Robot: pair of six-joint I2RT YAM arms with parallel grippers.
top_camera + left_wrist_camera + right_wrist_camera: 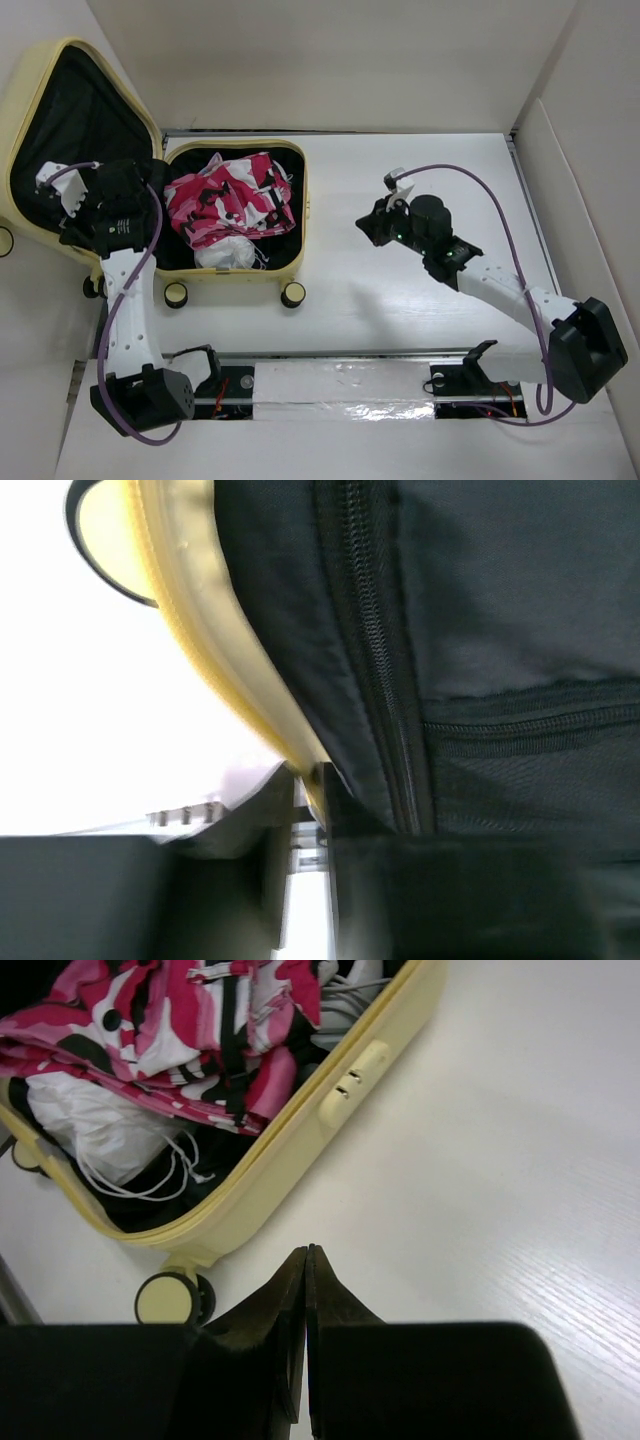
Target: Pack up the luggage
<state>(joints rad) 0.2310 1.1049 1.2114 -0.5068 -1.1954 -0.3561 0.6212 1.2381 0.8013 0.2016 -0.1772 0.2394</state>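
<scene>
Luggage (pixel 235 278) sits open at the table's (pixel 420 330) far-left corner. Base half (pixel 303 200) lies flat with its wheels (pixel 293 294) toward the near edge. Lid (pixel 85 110) is opened out to the left, tilted up, and seems to lean toward the left wall. The base holds a pink-white-black garment (pixel 230 200) and a white drawstring bag (pixel 225 255). We judge filling done and closing left to do.

Left gripper (pixel 72 232) is at the lid's near rim. In the left wrist view the yellow rim (pixel 200 650) and zippered black lining (pixel 480 600) run down into the gap between the fingers (pixel 100 900). We read the jaws as pinched on the lid's edge, though it's blurry there, so not certain.

Right gripper (pixel 306 1260) hangs over bare table just right of the base, jaws pressed together with nothing in them.

Key relation: the hinge (pixel 162 148) runs far-to-near between the halves and the base lies right of the left jaws. So the lid must swing up and rightward about that axis. Left arm is in place; right is near but apart.

Surface is white and flat. White walls (pixel 330 60) stand close on the far side and both flanks, so there's little room at the left.
</scene>
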